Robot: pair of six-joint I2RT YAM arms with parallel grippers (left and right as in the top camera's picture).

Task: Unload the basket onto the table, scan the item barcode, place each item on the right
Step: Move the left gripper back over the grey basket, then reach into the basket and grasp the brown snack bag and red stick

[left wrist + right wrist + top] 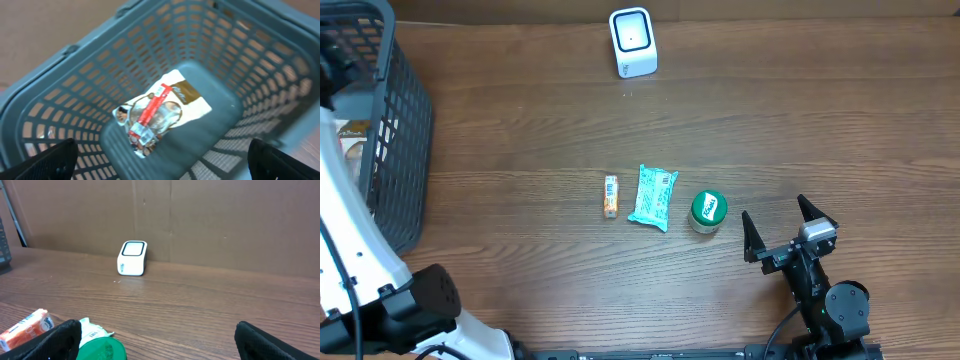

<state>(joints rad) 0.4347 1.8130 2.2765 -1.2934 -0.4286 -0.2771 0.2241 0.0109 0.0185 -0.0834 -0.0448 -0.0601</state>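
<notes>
The white barcode scanner (633, 42) stands at the table's far edge, also seen in the right wrist view as scanner (132, 258). Three items lie mid-table: a small orange packet (610, 196), a teal pouch (652, 196) and a green-lidded tub (708, 211). My right gripper (775, 215) rests open just right of the tub, nothing between its fingers; the tub's lid (102, 350) shows by its left finger. My left gripper (162, 157) hangs open over the basket, above a white-and-brown packet (187, 100) with a red stick pack (150, 110) lying on it.
The grey mesh basket (405, 120) stands at the table's left edge; its walls (240, 55) surround the left gripper's view. A brown cardboard wall (225, 220) backs the table behind the scanner.
</notes>
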